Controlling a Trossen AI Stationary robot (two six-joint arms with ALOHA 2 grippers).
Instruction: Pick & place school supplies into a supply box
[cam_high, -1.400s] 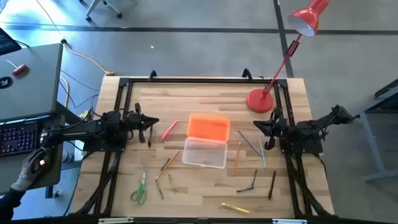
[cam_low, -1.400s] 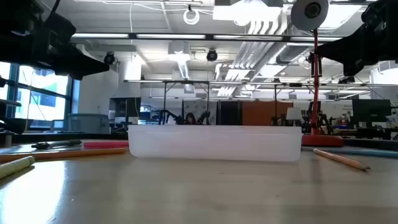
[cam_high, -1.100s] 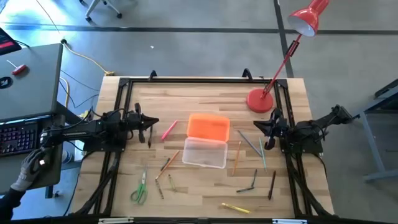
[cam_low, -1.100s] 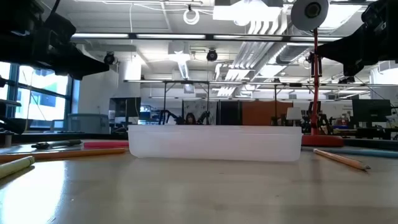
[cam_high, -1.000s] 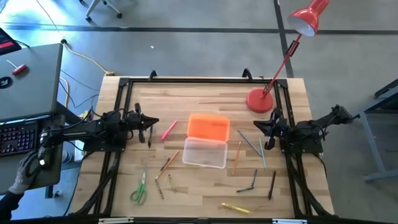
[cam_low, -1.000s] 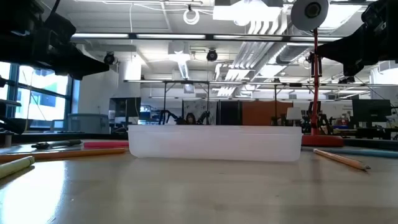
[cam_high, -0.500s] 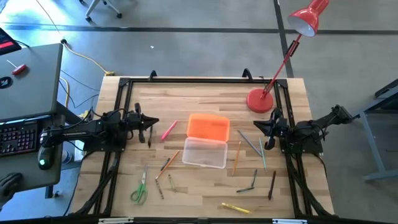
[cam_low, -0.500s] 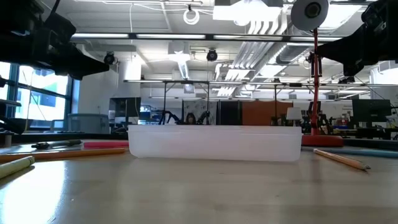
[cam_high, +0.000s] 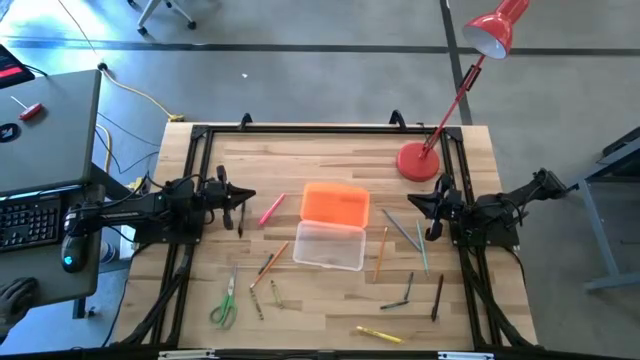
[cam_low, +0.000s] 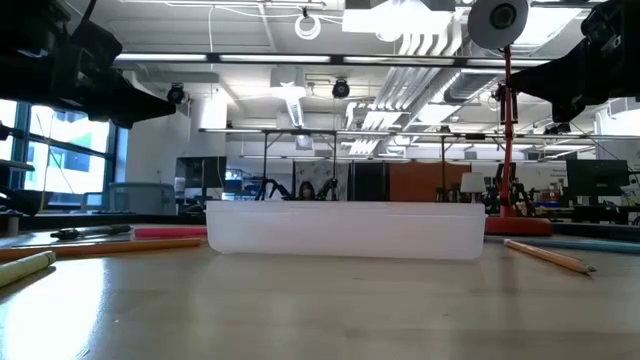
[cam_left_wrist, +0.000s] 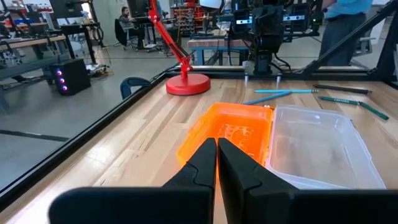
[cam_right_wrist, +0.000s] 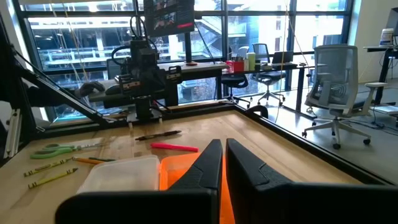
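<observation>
The supply box lies open mid-table: its orange lid (cam_high: 335, 203) rests flat toward the far edge, its clear tray (cam_high: 329, 245) toward the near edge, and both show as the lid (cam_left_wrist: 231, 132) and tray (cam_right_wrist: 122, 172) in the wrist views. Pencils and pens lie scattered flat around it: a pink-red pen (cam_high: 271, 208), an orange pencil (cam_high: 381, 252), a yellow one (cam_high: 380, 333). Green-handled scissors (cam_high: 225, 303) lie near the left front. My left gripper (cam_high: 248, 198) hovers shut left of the box. My right gripper (cam_high: 418, 205) hovers shut right of it.
The red lamp base (cam_high: 418, 162) stands at the far right corner, its arm leaning out past the table. A black frame (cam_high: 320, 129) borders the table. Grey and blue pencils (cam_high: 405, 232) lie under the right gripper. A person's hand (cam_high: 14, 297) shows by the desk at left.
Both arms have kept still. The person's hand beside the desk at left has let go of the lit device and drawn back toward the near side.
</observation>
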